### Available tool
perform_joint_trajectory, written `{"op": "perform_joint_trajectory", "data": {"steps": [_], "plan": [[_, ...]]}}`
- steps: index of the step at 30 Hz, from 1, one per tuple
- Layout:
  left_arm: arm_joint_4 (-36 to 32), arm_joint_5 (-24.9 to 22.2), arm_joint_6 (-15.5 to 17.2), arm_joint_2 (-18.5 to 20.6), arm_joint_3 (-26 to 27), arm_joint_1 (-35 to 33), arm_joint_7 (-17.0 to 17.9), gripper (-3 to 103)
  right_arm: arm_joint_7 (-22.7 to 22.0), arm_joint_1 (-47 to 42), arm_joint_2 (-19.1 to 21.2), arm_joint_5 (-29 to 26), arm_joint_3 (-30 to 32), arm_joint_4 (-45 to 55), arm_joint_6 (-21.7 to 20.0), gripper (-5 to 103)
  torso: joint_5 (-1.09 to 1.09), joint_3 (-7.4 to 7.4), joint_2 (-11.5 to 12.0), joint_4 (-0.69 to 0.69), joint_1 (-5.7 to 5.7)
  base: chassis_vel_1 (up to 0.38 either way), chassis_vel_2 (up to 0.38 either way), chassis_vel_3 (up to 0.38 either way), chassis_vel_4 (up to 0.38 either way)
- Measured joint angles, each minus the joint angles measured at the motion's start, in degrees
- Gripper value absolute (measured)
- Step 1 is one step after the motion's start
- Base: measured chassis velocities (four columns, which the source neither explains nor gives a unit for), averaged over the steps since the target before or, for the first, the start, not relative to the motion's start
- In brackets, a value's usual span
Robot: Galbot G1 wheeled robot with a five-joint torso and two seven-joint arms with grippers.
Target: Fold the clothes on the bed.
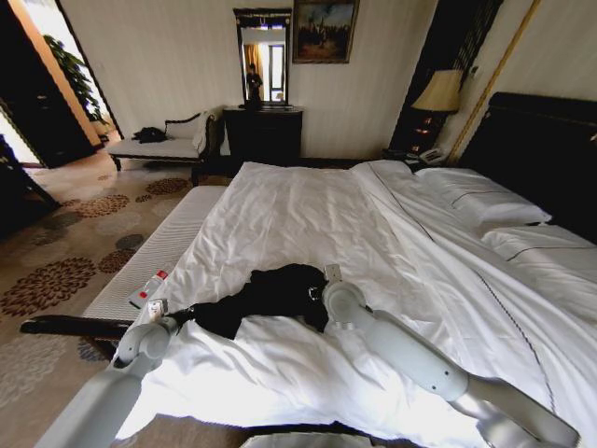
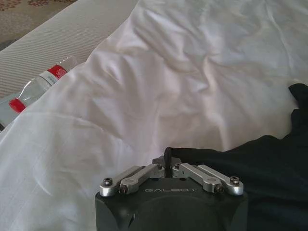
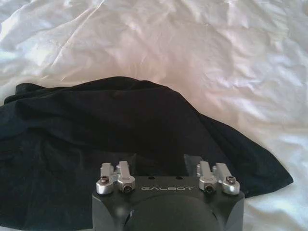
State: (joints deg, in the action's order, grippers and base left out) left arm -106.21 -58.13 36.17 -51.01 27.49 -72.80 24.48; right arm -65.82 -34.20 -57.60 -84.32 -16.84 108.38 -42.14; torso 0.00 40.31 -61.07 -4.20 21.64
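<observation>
fold not started: black t-shirt [image 1: 266,297] lies crumpled in a heap on the white duvet [image 1: 308,215] near the bed's foot. my left gripper [image 2: 167,161] is pinched together on a shirt edge, the rest trailing away toward my other arm. my right gripper [image 3: 164,169] rests spread apart at the heap's right edge.

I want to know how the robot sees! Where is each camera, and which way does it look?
Head view: high on the robot, looking down the bed; both arms show, reaching the black T-shirt.
Left wrist view: behind the left claw, pinching the shirt's edge.
Right wrist view: behind the right claw, spread open over the shirt.
All three share the shirt on the white duvet.
</observation>
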Motion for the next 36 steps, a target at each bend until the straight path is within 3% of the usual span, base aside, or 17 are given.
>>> {"op": "perform_joint_trajectory", "data": {"steps": [2, 5, 8, 11, 15, 26, 30, 32, 35, 36], "plan": [[0.0, 0.1, 0.0, 0.0, 0.0, -0.1, 0.0, 2, 0.0, 0.0, 0.0, -0.1, 0.0, 0.1, 0.1, 60, 0.0, 0.0, 0.0, 0.0, 0.0, 0.0, 0.0, 0.0, 0.0], [-0.2, 0.4, 0.0, -0.2, 0.2, -0.3, 0.0, 2, 0.4, -0.1, -0.1, -0.4, 0.4, 0.3, 0.9, 76, 0.0, 0.0, 0.0, 0.0, 0.0, 0.0, 0.0, 0.0, 0.0], [-0.2, 0.5, 0.0, -0.3, 0.2, -0.4, 0.0, 2, 0.7, -0.1, -0.1, -0.4, 0.4, 0.5, 1.3, 82, 0.0, 0.0, 0.0, 0.0, 0.0, 0.0, 0.0, 0.0, 0.0], [-0.4, 0.6, 0.0, -0.3, 0.3, -0.6, 0.0, 2, 1.4, -0.3, 0.0, -0.6, 0.8, 0.9, 2.3, 96, 0.0, 0.0, 0.0, 0.0, 0.0, 0.0, 0.0, 0.0, 0.0], [-0.5, 0.7, 0.0, -0.3, 0.3, -0.7, 0.0, 2, 2.6, -0.4, 0.0, -0.4, 1.6, 1.0, 3.5, 100, 0.0, 0.0, 0.0, 0.0, 0.0, 0.0, 0.0, 0.0, 0.0], [-0.6, 0.7, -0.1, -0.4, 0.1, -0.3, 0.0, 2, 1.5, -1.7, 0.0, -0.4, 0.8, 0.8, 2.4, 102, 0.0, 0.0, 0.0, 0.0, 0.0, 0.0, 0.0, 0.0, 0.0], [-0.1, 0.7, -0.1, -0.4, 0.0, 0.0, 0.0, 2, 1.0, -2.0, -0.1, -0.4, 0.2, 0.6, 1.9, 87, 0.0, 0.0, 0.0, 0.0, 0.0, 0.0, 0.0, 0.0, 0.0], [-0.1, 0.7, -0.1, -0.3, 0.0, 0.0, 0.0, 2, 1.0, -2.0, -0.1, -0.4, 0.1, 0.6, 1.9, 87, 0.0, 0.0, 0.0, 0.0, 0.0, 0.0, 0.0, 0.0, 0.0], [0.2, 0.7, -0.3, -0.2, 0.0, 0.2, 0.0, 2, 1.5, -1.9, -0.3, 0.0, -0.2, 0.3, 2.0, 70, 0.0, 0.0, 0.0, 0.0, 0.0, 0.0, 0.0, 0.0, 0.0], [0.2, 0.7, -0.3, -0.2, 0.0, 0.2, 0.0, 2, 1.5, -1.9, -0.3, 0.0, -0.2, 0.3, 2.0, 70, 0.0, 0.0, 0.0, 0.0, 0.0, 0.0, 0.0, 0.0, 0.0]]}}
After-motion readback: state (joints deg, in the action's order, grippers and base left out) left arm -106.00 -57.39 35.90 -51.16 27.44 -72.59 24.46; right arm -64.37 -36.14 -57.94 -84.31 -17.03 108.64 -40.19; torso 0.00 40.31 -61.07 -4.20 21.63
